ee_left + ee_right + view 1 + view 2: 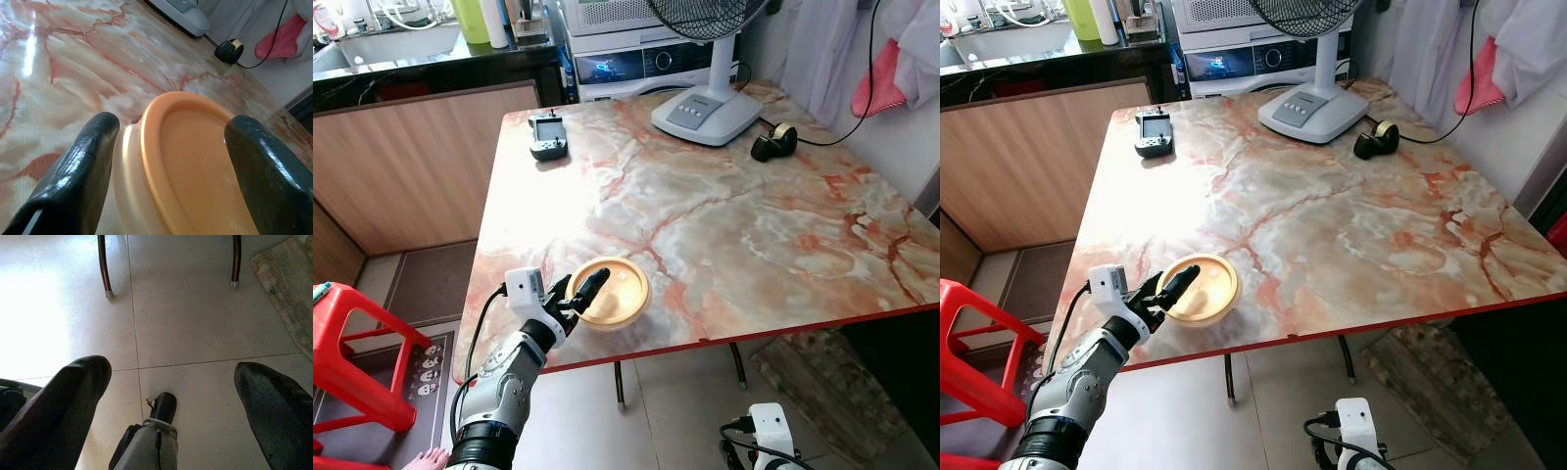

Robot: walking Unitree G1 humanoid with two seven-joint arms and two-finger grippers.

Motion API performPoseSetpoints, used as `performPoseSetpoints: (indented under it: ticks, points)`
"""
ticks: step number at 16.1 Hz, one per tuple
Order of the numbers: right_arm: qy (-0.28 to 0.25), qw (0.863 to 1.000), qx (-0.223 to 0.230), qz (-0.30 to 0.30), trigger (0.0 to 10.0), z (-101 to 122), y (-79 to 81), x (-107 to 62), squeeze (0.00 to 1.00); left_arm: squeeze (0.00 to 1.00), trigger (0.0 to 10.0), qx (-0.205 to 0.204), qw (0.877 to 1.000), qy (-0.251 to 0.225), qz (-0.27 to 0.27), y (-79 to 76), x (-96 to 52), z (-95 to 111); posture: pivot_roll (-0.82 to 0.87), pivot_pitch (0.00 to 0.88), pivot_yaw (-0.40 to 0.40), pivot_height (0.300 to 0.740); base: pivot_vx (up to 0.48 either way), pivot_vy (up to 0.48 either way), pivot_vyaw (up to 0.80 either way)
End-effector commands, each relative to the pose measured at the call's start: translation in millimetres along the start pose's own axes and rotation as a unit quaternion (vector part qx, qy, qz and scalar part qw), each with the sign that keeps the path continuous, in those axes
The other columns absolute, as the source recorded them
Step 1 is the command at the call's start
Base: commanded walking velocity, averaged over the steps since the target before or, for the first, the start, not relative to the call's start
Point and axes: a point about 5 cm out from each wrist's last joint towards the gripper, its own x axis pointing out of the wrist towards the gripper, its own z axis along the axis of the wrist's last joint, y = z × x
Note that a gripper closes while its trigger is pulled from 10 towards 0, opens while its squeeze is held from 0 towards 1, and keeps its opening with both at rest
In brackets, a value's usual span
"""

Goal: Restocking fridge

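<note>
My left gripper (579, 294) stood wide, fingers straddling the orange-lidded container (612, 291) near the surface (754, 225) edge, ready to clamp; my right gripper (171, 401) hung wide, idle.

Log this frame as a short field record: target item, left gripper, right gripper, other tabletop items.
target: round orange-lidded plastic container near front edge of marble-pattern table
left gripper: open, fingers either side of container, not closed
right gripper: open, hanging low over tiled floor
other items: white fan base, black handheld controller, tape roll
</note>
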Motion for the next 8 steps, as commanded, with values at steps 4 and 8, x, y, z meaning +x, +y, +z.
performPoseSetpoints:
  ticks: [4, 8]
  points:
    - [-0.002, 1.0, -0.001, 0.005, 10.0, 1.0, 3.6, 0.8, 0.0, 0.0, 10.0, -0.016, 1.0, 0.007, 0.005, 5.5, -2.8, -5.4, 0.04, 0.037, 0.051, 0.74, 0.0, 0.0, 0.0]
    - [-0.002, 1.0, -0.005, 0.006, 10.0, 1.3, 3.1, 0.7, 0.0, 0.0, 10.0, -0.03, 0.999, 0.009, -0.006, 1.7, -0.6, -8.5, 0.04, 0.034, 0.046, 0.74, 0.0, 0.0, 0.0]
